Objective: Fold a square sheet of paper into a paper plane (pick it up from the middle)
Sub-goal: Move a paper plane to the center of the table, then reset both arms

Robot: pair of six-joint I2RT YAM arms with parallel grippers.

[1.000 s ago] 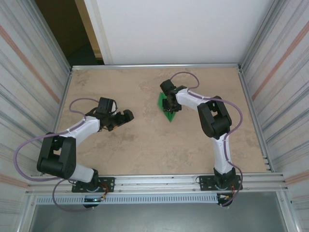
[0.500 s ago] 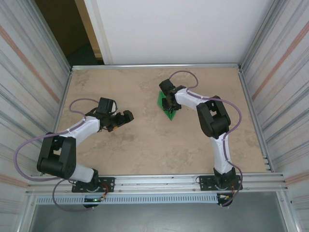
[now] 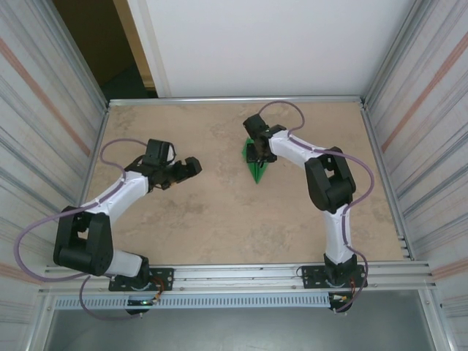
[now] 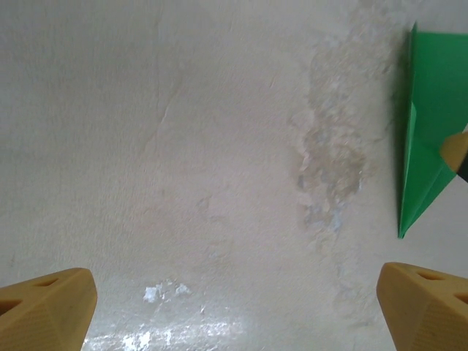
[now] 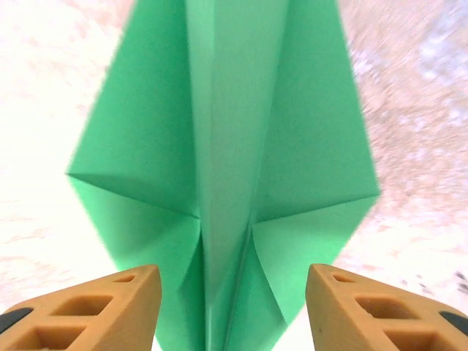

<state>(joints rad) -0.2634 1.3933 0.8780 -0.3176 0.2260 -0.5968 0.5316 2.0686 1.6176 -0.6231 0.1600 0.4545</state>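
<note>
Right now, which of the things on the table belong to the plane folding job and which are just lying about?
Part of the job:
- paper plane, green, folded to a point
- right gripper, jaws apart either side of its ridge
- left gripper, open, apart from the paper

Just there:
- table
- ribbed side walls

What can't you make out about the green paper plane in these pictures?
- Top external: the paper plane is partly hidden under the right gripper; its creases are too small to read.
- Left wrist: it runs off the right edge, and a finger of the right gripper covers a bit.
- Right wrist: both its ends are cut off by the top and bottom edges; the table is blurred.
</note>
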